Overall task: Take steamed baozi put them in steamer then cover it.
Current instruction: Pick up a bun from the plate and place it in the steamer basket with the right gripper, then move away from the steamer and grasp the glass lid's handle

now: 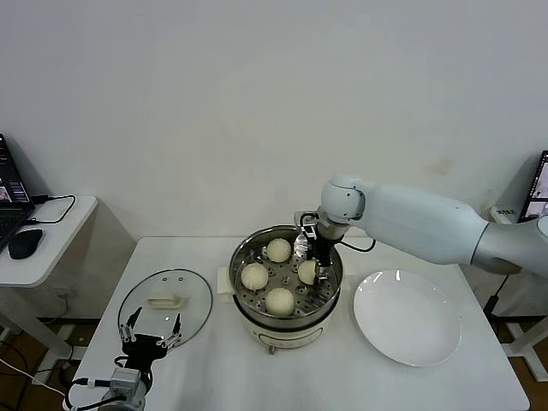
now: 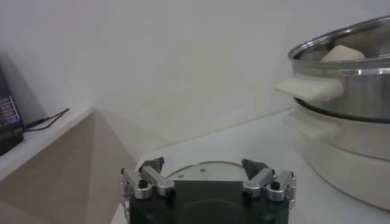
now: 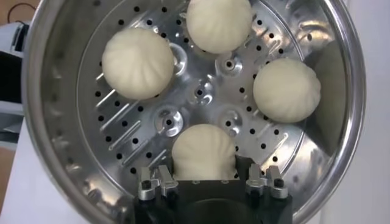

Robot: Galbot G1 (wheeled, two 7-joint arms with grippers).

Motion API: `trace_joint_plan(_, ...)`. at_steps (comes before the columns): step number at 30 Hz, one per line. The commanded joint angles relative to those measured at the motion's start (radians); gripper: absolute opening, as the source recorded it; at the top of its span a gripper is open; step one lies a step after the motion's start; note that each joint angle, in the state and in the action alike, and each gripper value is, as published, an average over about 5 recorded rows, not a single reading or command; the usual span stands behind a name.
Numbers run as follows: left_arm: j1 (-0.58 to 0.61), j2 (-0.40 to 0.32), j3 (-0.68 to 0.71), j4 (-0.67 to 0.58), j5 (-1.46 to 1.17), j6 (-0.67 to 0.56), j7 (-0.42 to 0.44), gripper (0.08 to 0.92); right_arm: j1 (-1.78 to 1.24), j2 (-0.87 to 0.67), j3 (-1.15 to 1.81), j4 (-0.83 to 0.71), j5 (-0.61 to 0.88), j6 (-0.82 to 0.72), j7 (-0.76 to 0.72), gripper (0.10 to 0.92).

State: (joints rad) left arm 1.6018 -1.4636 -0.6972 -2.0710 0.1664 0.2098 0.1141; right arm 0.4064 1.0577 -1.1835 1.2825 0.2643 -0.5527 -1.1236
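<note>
I see all four steamed baozi (image 1: pixel 279 250) sitting in the steamer (image 1: pixel 245 257) at the middle of the tabletop (image 1: pixel 214 360), spread at roughly 12, 3, 6 and 9 o'clock on its perforated floor. My right pincer (image 1: pixel 315 271) reaches into the basket at the 3 o'clock bun, fingers spread either side of it. My left pincer (image 1: pixel 154 331) hangs released over the glass lid (image 1: pixel 165 300) at 9 o'clock. The white plate (image 1: pixel 408 318) lies at 3 o'clock.

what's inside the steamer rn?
Four steamed baozi on the steamer floor. The right gripper straddles the fourth, hiding its near edge. The left gripper waits by the lid.
</note>
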Motion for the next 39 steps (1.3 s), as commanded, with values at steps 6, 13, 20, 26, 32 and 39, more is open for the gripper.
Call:
trace_joint_plan(6,0.002,-0.002,0.002,-0.012,0.004,0.001,0.004,0.823,0.05,-0.112,0.081,0.084,0.012,-0.026,-0.023,0.822)
trace_joint_plan(13,-0.001,0.004,0.006,-0.015,-0.003,-0.001,0.011,0.823,0.015,-0.272,0.327,0.158,0.093,-0.002,0.034,0.823)
trace_joint_plan(20,0.005,-0.002,0.01,-0.014,-0.028,-0.013,0.007,0.823,-0.191,-0.509,0.638,0.332,0.304,0.093,0.308,0.823)
trace_joint_plan(26,0.006,-0.008,0.024,-0.008,-0.036,-0.029,0.005,0.823,-0.667,-0.637,1.052,0.47,0.371,0.216,0.638,0.823)
trace_joint_plan(32,0.005,-0.004,0.024,-0.012,-0.038,-0.049,0.023,0.823,-1.228,-0.544,1.569,0.548,0.364,0.276,0.865,0.823)
trace_joint_plan(39,0.007,0.019,0.006,-0.016,-0.056,-0.069,0.031,0.823,-1.584,-0.255,1.854,0.614,0.341,0.377,0.979,0.823)
